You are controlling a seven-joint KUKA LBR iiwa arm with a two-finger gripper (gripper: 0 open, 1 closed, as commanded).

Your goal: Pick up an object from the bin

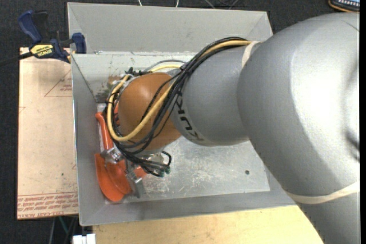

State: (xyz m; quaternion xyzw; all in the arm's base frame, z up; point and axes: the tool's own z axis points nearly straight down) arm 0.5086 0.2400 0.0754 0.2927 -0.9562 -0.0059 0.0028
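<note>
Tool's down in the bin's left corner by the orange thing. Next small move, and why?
Probably a short straight lift. The tool sits low over the wide end of the orange scoop-like piece, which lies along the bin's left wall. The wrist hides the contact, so a small rise would show whether the piece comes along, without scraping the wall.

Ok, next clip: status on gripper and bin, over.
Gripper down at lower-left corner of bin. Orange spoon-shaped thing beside it, along the left wall; hold not confirmed. Arm covers the bin's middle.
</note>
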